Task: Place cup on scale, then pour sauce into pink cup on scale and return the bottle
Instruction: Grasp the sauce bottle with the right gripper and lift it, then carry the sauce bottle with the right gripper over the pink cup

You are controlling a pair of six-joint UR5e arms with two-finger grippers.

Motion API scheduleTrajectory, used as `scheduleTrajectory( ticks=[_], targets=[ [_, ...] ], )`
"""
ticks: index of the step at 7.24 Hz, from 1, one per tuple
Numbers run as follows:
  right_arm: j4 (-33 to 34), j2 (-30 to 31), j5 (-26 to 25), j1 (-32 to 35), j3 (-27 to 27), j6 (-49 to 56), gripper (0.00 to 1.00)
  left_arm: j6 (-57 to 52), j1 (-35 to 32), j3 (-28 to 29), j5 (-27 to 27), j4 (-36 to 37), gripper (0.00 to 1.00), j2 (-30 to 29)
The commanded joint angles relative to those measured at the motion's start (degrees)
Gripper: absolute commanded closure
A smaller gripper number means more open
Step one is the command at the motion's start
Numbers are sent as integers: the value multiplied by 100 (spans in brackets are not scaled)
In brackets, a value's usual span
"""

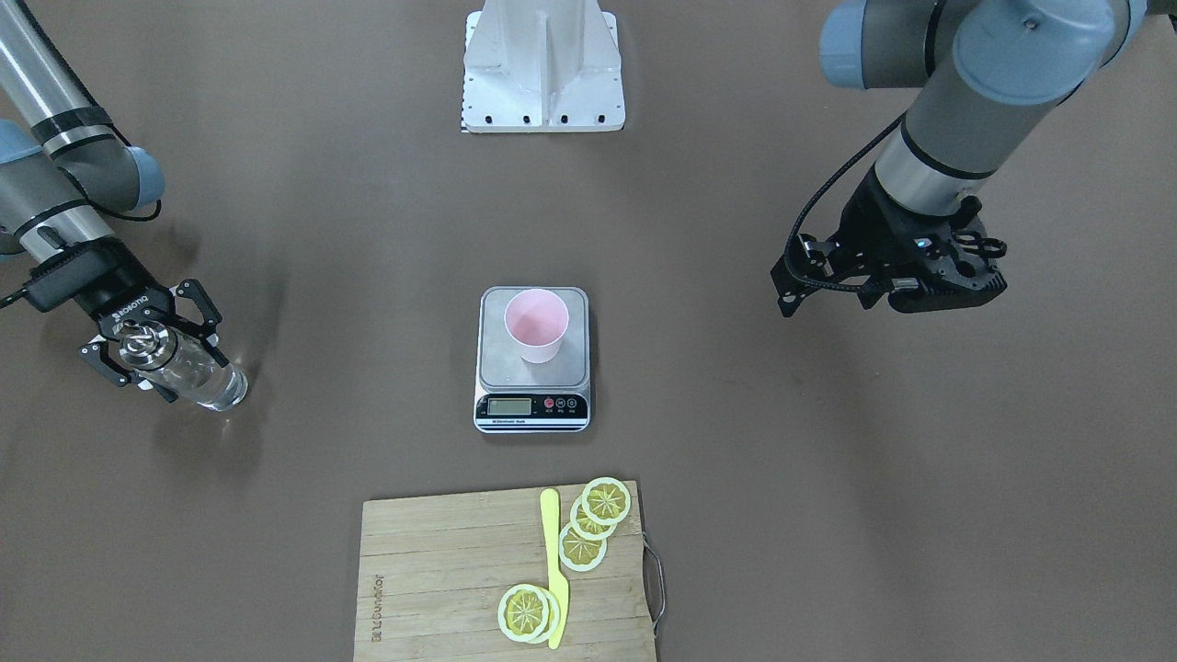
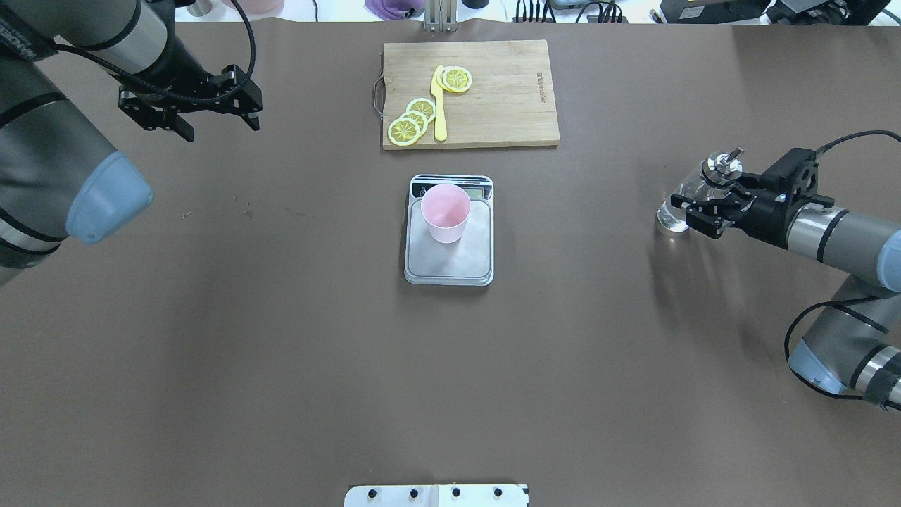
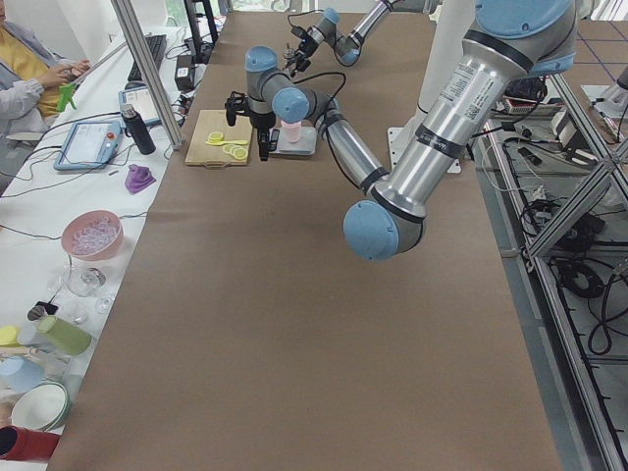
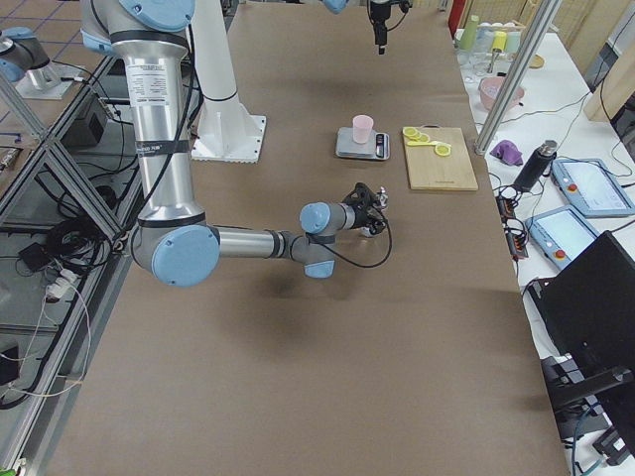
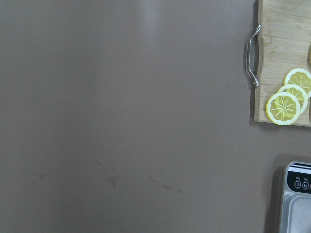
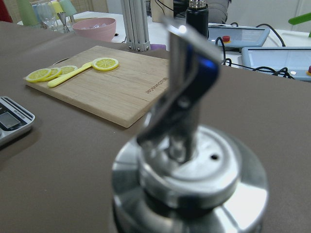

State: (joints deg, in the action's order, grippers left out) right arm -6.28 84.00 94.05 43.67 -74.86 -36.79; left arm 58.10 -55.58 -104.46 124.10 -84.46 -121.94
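The pale pink cup (image 1: 536,322) stands upright on the silver scale (image 1: 531,405) at mid-table; in the overhead view the cup (image 2: 445,211) sits toward the display end of the scale (image 2: 450,264). Far out on my right side the clear glass bottle (image 1: 198,375) stands on the table with clear sauce (image 1: 219,388) inside. My right gripper (image 1: 147,348) is shut on the bottle (image 2: 686,201) below its metal pourer cap (image 6: 189,160). My left gripper (image 2: 219,127) hangs open and empty above the bare table, well away from the scale.
A wooden cutting board (image 1: 441,570) with a yellow knife (image 1: 554,561) and lemon slices (image 1: 607,501) lies beyond the scale on the operators' side. The robot's white base (image 1: 542,64) is on the near side. Brown table stretches between the scale and each arm.
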Motion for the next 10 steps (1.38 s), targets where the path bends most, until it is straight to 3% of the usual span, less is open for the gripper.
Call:
scheduleTrajectory(
  ticks=[1,3,5,6,7,8,9,10],
  targets=[
    [204,-146,-89,-96,-37,-439,100,0,-15,-13,0,0,5,13],
    [660,-497,-133,-122,-255,-461,100,-9,-15,-13,0,0,5,13],
    [1537,-586,-281,-235,-956,-452,100,-9,-15,-4,0,0,5,21],
    [2351,-673,-943,-602,-1465,-321,100,0,-15,5,0,0,5,21],
    [3525,-744,-2142,-1249,-2174,150,100,-9,-32,22,0,0,5,21],
    [4938,-953,-2598,-1560,-2860,259,100,-104,-76,48,0,0,5,30],
    [5674,-1077,-2628,-1668,-3198,278,100,-149,-111,57,0,0,5,30],
    [5716,-1079,-2629,-1712,-3184,278,100,-149,-120,92,0,0,5,39]
  ],
)
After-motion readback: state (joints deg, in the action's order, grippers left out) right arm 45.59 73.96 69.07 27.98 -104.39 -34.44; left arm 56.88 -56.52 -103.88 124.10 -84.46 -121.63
